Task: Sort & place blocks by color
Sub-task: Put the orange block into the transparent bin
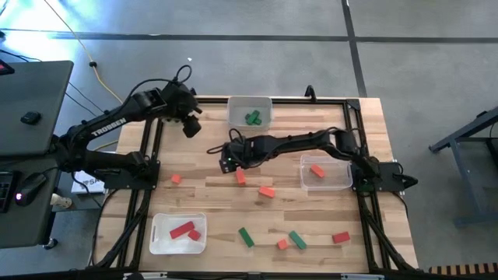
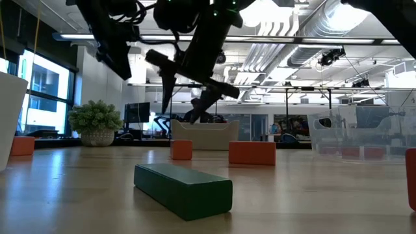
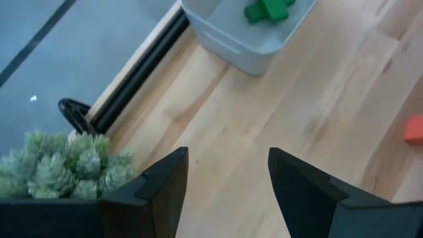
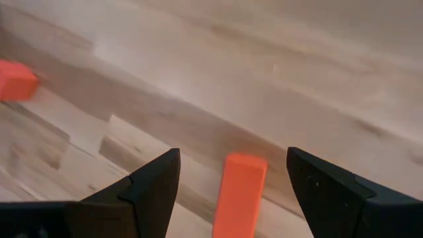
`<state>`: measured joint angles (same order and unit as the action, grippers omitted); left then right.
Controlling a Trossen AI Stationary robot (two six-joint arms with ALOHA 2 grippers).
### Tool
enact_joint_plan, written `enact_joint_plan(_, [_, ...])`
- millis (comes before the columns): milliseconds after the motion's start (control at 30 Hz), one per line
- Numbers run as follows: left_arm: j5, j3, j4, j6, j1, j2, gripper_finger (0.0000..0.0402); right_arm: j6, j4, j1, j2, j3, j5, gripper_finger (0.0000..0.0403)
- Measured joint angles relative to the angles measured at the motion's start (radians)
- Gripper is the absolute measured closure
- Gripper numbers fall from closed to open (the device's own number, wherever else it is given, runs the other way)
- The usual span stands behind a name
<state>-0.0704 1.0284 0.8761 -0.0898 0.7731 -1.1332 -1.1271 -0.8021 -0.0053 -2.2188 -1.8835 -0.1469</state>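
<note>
My right gripper (image 1: 229, 163) (image 4: 232, 152) is open and hangs over mid-table. An upright-lying orange block (image 4: 239, 192) (image 1: 240, 176) sits between and below its fingers, untouched; in the low view the fingers (image 2: 164, 97) hang above that block (image 2: 181, 149). My left gripper (image 1: 191, 127) (image 3: 228, 152) is open over bare wood near the far-left corner. Loose on the table lie orange blocks (image 1: 267, 190) (image 1: 177, 178) (image 1: 282, 244), two green blocks (image 1: 246, 237) (image 1: 297, 239) and a red one (image 1: 340, 237).
Three clear trays stand on the table: a far one (image 1: 233, 105) holding green blocks (image 3: 268, 10), a right one (image 1: 346, 177) holding an orange block, and a near-left one (image 1: 159, 241) holding red blocks. A spiky green plant ball (image 3: 59, 165) sits by the left gripper.
</note>
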Motion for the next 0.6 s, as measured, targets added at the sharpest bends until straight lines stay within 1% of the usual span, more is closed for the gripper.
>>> enact_joint_plan(100, [0.0,-0.015,-0.052,0.0,0.0,0.0,0.0202,0.0,-0.002,0.008,-0.018,0.0,0.026,0.0137])
enact_joint_plan(233, [0.0,-0.039,-0.119,0.002,0.0,-0.003,0.0202,0.0,-0.014,0.025,-0.028,0.0,0.029,0.0137])
enact_joint_plan(467, [0.0,-0.039,-0.157,0.004,0.0,-0.042,0.0202,0.0,-0.047,0.042,-0.052,0.0,0.024,0.0137])
enact_joint_plan(600, [0.001,-0.039,-0.199,0.004,0.0,-0.074,0.0202,-0.001,-0.036,0.047,-0.081,0.0,0.046,0.0137])
